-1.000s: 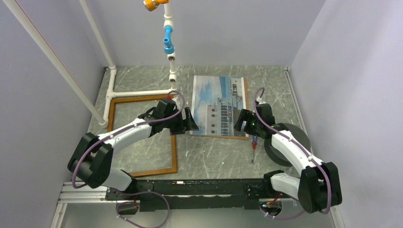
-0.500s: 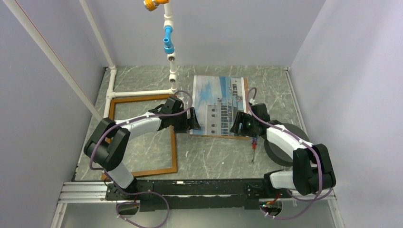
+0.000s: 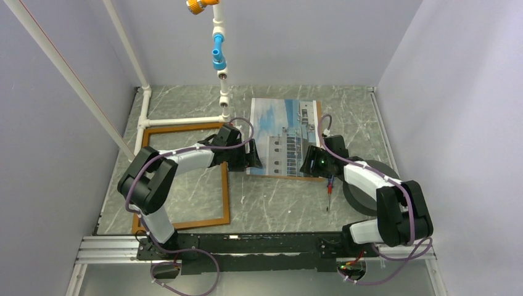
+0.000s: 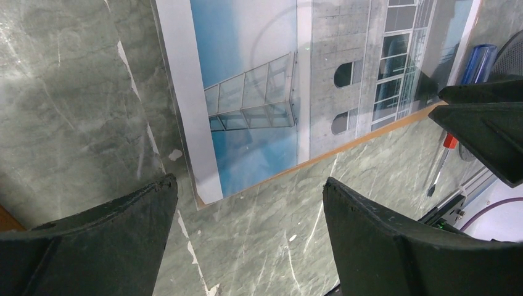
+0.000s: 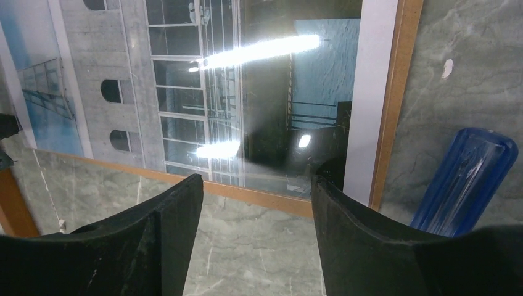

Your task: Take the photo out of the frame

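The whole table (image 3: 277, 203) is being viewed steeply from above; the near edge of the photo (image 3: 285, 132) is being shown close-up by both wrist cameras, from opposite sides.

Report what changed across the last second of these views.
The left gripper edged right to the near-left corner of the photo, jaws wide open, its elbow folding inward. The right gripper crept slightly left at the near-right corner while its jaws narrowed, holding nothing. The photo, the frame and the screwdriver stayed put.
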`<state>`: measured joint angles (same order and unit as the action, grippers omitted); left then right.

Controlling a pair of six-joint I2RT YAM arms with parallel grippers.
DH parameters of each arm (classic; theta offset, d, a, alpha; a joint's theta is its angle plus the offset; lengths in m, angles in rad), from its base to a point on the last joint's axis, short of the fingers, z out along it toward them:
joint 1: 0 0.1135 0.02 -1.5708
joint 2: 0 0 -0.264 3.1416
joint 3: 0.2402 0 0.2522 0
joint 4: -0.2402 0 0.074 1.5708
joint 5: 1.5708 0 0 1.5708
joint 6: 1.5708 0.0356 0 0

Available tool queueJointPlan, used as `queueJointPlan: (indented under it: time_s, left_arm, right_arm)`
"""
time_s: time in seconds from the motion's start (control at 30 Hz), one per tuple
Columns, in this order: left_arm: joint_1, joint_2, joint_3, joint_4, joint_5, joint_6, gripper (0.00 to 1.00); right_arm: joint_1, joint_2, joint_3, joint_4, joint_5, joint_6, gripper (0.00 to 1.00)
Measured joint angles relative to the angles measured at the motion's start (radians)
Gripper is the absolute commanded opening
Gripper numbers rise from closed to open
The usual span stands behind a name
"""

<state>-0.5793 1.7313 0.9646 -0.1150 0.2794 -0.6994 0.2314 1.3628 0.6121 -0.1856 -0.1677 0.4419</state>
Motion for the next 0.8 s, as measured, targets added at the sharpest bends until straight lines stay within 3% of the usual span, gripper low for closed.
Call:
queueJointPlan:
  time_s: [0.8]
  left_arm:
    - [0.002,-0.028,0.001,0.036,0.022,-0.037,0.88]
  right_arm:
    - [-0.001,0.043,0.024,0.036,0.002,0.002,0.64]
